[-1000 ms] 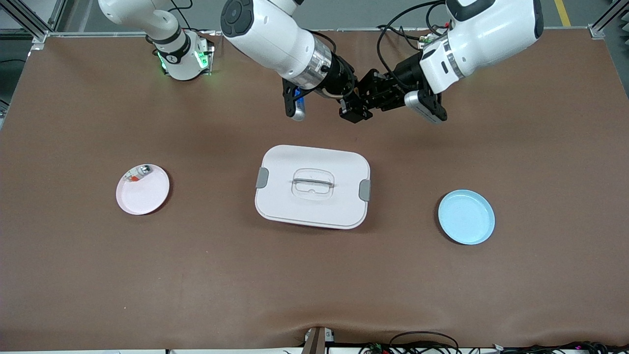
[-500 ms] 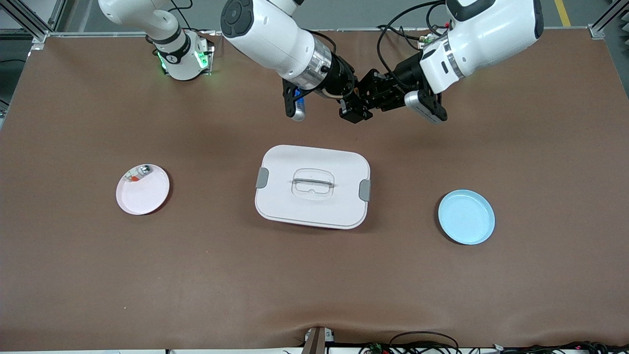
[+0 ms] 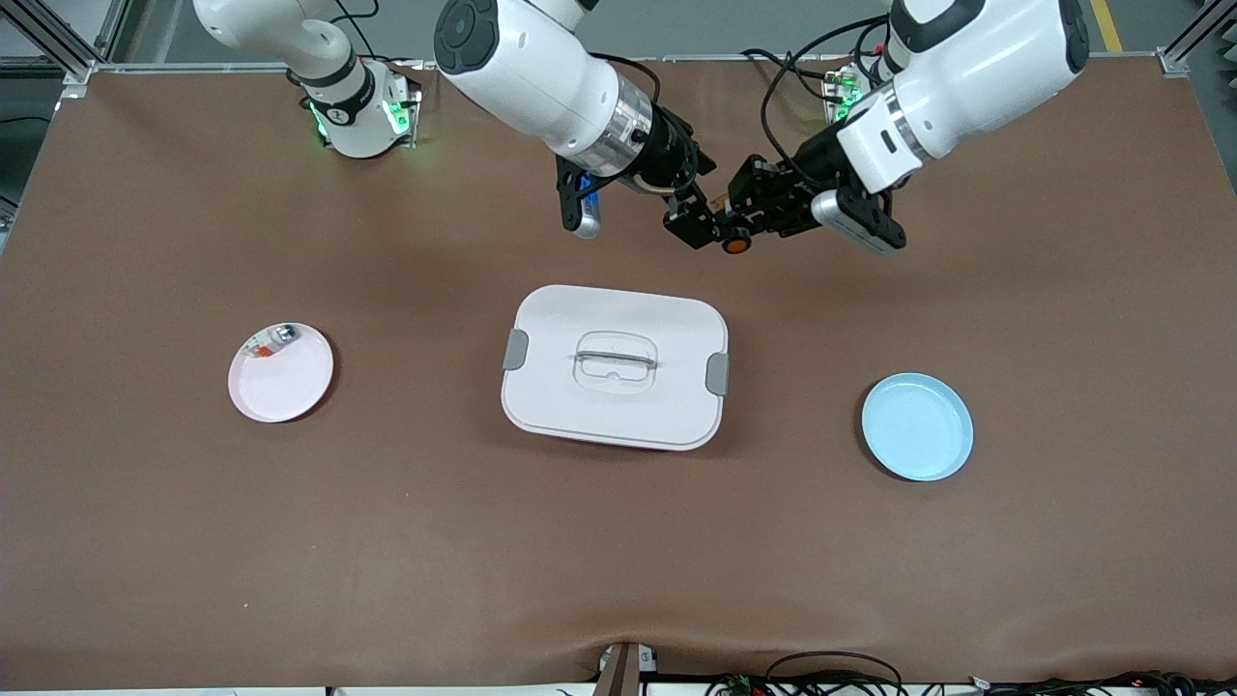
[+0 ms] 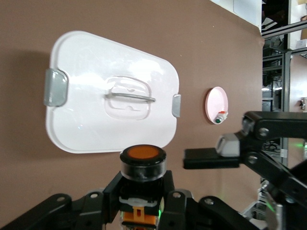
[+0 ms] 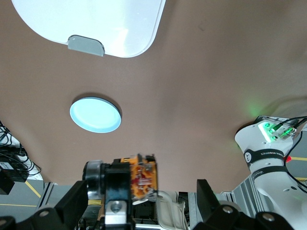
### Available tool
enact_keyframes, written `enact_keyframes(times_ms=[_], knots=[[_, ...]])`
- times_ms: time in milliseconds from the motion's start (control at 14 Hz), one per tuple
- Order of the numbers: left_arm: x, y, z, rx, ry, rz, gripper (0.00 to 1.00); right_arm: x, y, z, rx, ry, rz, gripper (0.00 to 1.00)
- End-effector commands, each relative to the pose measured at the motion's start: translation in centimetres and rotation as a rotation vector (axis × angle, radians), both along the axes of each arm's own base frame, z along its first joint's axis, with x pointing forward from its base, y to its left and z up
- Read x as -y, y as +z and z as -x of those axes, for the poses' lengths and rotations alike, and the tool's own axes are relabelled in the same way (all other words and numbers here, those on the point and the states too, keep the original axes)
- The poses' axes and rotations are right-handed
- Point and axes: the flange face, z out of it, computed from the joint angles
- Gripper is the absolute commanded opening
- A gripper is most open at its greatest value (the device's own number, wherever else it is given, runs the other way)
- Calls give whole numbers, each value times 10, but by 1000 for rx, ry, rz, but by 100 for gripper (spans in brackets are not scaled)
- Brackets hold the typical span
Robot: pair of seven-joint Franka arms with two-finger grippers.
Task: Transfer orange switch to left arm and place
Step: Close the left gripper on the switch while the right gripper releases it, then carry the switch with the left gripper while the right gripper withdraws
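The orange switch (image 3: 734, 244) is a stubby black part with an orange cap, and my left gripper (image 3: 742, 224) is shut on it in the air over the bare brown table. In the left wrist view the switch (image 4: 142, 162) stands up from the left gripper (image 4: 142, 188), clamped at its base. My right gripper (image 3: 692, 226) hangs just beside it, open. In the right wrist view the switch (image 5: 140, 179) sits between the spread right gripper (image 5: 140, 190) fingers, touching neither. The white box (image 3: 616, 365) lies shut at the table's middle, clear of both hands.
A pink plate (image 3: 281, 373) holding a small silvery piece (image 3: 273, 340) lies toward the right arm's end. A bare blue plate (image 3: 917, 426) lies toward the left arm's end. The left arm's base (image 5: 265, 152) glows green.
The right gripper has opened and let go of the switch. The left gripper, still shut on the switch, has drawn a little toward the left arm's end, so the orange cap now shows.
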Motion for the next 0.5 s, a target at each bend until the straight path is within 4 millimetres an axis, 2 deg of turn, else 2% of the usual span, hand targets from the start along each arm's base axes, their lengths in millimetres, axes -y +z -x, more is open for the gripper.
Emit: enact_keyframes(times_ms=[0, 143, 429], knots=[[-25, -8, -14, 72, -51, -92, 0, 1, 11, -5, -2, -11, -16, 100], [-44, -31, -30, 75, -98, -152, 0, 8, 17, -10, 9, -19, -18, 100], [-95, -67, -55, 136, -259, -315, 0, 41, 54, -16, 47, -3, -21, 100]])
